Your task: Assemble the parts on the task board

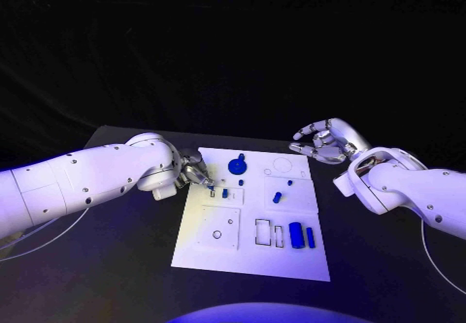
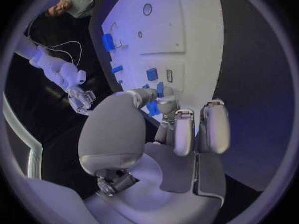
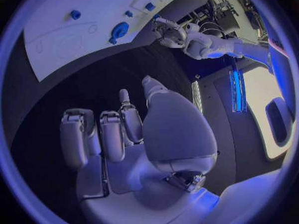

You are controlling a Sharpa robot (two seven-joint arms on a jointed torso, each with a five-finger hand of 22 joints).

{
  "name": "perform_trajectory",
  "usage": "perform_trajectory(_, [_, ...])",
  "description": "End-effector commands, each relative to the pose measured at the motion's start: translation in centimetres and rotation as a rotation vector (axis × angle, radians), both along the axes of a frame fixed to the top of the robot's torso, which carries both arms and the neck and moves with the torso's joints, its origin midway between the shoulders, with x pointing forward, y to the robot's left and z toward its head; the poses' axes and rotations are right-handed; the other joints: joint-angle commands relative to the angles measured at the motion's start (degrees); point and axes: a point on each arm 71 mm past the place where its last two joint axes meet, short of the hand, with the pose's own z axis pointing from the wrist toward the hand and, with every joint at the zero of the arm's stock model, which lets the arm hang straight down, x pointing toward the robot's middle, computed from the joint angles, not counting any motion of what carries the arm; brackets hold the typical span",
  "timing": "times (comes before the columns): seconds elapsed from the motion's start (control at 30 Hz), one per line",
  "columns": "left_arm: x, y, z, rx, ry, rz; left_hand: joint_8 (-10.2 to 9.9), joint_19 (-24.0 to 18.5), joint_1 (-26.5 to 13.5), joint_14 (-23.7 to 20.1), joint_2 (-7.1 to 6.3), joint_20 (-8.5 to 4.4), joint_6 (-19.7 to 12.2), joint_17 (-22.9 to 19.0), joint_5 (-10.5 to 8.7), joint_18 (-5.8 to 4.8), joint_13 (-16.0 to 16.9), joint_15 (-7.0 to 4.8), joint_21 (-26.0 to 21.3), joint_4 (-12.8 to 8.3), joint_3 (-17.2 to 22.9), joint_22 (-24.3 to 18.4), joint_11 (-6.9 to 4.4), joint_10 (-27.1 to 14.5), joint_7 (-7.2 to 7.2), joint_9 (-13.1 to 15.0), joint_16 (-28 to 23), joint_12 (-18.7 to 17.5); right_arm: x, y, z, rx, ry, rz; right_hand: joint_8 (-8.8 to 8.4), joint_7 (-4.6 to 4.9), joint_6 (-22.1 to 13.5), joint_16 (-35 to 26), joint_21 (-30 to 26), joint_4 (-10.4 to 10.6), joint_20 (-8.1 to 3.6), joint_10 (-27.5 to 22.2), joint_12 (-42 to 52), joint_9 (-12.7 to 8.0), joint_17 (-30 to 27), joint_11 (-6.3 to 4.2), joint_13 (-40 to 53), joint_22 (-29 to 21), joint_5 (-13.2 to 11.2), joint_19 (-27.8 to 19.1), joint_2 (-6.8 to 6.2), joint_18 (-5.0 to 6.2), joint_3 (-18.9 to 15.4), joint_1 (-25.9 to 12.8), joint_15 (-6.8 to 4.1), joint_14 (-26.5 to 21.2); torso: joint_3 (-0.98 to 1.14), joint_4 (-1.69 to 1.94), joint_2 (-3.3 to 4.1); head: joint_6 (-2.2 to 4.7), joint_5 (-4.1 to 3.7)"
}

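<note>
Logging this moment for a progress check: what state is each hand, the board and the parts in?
Left silver hand: fingertips on a small blue part at the board's left edge.
Right silver hand: empty, fingers curled, off the board.
White task board: flat on the table.
Round blue knob part: on the board.

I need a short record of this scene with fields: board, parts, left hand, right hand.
board: white task board on the black table
parts: blue parts on the board, among them a round knobbed part and two upright blocks
left hand: left hand at the board's left edge, fingertips on a small blue part
right hand: right hand raised beyond the board's far right corner, holding nothing
</note>
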Motion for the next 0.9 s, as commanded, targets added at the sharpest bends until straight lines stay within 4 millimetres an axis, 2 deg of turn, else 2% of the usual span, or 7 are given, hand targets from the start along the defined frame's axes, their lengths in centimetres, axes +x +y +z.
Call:
perform_trajectory(0.03, [-0.11,-0.41,-0.12,0.038,-0.028,-0.033,0.3,0.4,-0.5,5.3,0.27,-0.06,0.5,12.0,0.21,-0.83,0.1,-0.36,0.3,-8.7,9.2,0.0,-0.03,0.3,-0.76,2.0,0.1,0.2,-0.06,0.17,-0.09,-0.002,0.004,0.016,0.26,-0.13,0.3,-0.1,-0.2,-0.1,-0.14,-0.5,-0.4,0.1,6.0,-0.11,3.0,10.9,0.4,2.2,0.14,0.35,-0.4,-0.4,-0.41,3.9,-0.01,-0.13,0.08,-0.04,0.09])
perform_trajectory(0.17, [-0.34,-0.78,-0.48,0.058,-0.022,-0.054,0.3,0.4,-0.5,5.3,0.27,-0.06,0.5,12.0,0.21,-0.83,0.1,-0.36,0.3,-8.7,9.2,0.0,-0.03,0.3,-0.76,2.0,0.1,0.2,-0.07,0.21,-0.11,-0.002,0.005,0.018,0.26,-0.13,0.3,-0.1,-0.2,-0.1,-0.14,-0.5,-0.4,0.1,6.0,-0.11,3.0,10.9,0.4,2.2,0.14,0.35,-0.4,-0.4,-0.41,3.9,0.06,-0.13,0.10,-0.11,0.04])
perform_trajectory(0.9, [-0.42,-1.35,-1.07,0.146,-0.038,-0.112,1.0,0.4,-1.4,5.4,-0.35,-0.16,0.5,12.4,0.37,-0.84,0.3,-0.45,0.3,-9.8,10.8,0.0,-0.14,0.5,-0.85,1.8,0.3,0.4,-0.09,0.27,-0.14,-0.002,0.006,0.021,0.28,-0.13,0.3,-0.1,-0.3,-0.1,-0.15,-0.5,-0.4,0.1,6.1,-0.12,3.0,10.9,0.4,2.2,0.19,0.36,-0.4,-0.5,-0.42,3.9,0.01,-0.04,0.06,-0.26,-0.22])
